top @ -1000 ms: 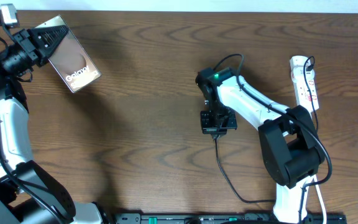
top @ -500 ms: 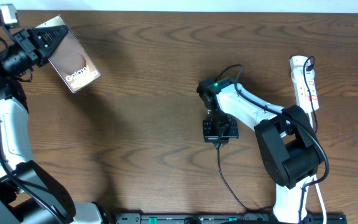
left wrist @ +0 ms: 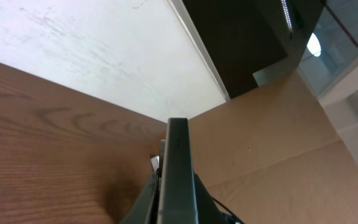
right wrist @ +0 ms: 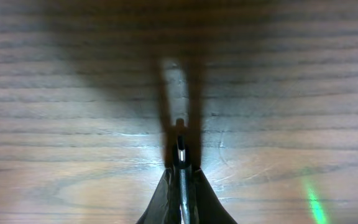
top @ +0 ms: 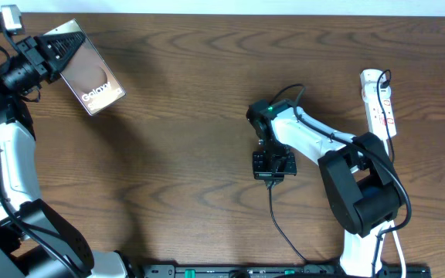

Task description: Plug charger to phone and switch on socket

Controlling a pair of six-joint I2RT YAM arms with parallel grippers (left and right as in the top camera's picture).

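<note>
Overhead and wrist views of a two-arm charging task. The right tool (top: 270,174) is gripping the plug end of the charger (top: 271,202), and over the last second it has been drifting a little toward the near edge of the table (top: 191,116), dragging the thin black lead with it. The left tool (top: 59,48) is staying clamped on the phone (top: 91,69), holding it raised at the far left corner, unmoved. Plug and phone are therefore remaining well apart, so the insertion is still waiting to begin, and the socket (top: 380,104) is lying untouched at the far right edge. The right wrist view is showing what the overhead cannot: the plug tip (right wrist: 180,144) projecting between the closed fingers, pointing out over bare wood. The left wrist view is presenting the phone edge-on (a narrow grey bar rising from the fingers), while the overhead shows it is being held with its broad face turned up, though the charging port itself is not discernible in any view.
</note>
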